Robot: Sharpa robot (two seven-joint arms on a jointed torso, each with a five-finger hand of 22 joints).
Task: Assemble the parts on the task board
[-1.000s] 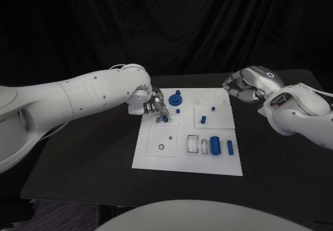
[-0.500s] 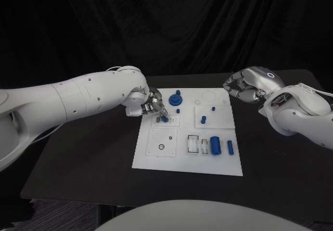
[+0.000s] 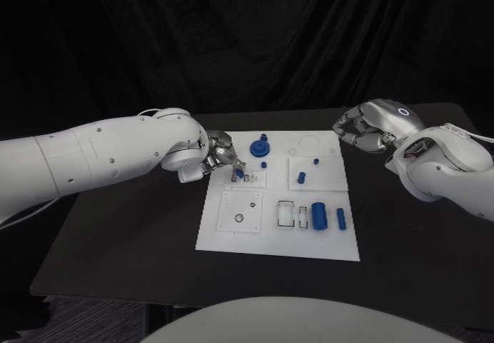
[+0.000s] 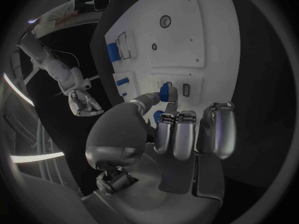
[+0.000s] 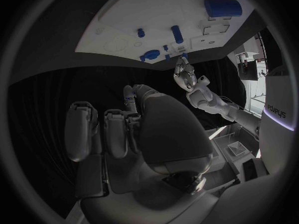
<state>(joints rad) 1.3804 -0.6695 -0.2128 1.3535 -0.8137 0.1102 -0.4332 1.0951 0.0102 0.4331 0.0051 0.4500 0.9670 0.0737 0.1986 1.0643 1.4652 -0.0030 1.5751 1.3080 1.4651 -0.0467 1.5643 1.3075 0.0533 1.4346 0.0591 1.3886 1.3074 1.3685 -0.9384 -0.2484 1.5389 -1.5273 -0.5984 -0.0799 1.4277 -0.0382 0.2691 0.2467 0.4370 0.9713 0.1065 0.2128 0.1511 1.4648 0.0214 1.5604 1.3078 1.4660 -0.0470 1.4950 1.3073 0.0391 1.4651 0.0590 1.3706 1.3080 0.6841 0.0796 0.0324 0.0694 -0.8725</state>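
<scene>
The left hand [image 3: 213, 158] hangs over the upper left part of the white task board [image 3: 247, 239] on the black worktop [image 3: 123, 236], pinching a small blue peg [image 3: 239, 172] between thumb and a fingertip just above a socket plate. The right hand [image 3: 360, 132] hovers beside the board's upper right corner, fingers curled in on nothing. A blue round knob [image 3: 260, 148], a blue cylinder [image 3: 320, 215] and a blue pin [image 3: 340, 218] rest on the board.

Dim, dark surroundings; white task board [image 3: 278, 214] brightly lit; wrist views fisheye-warped.
</scene>
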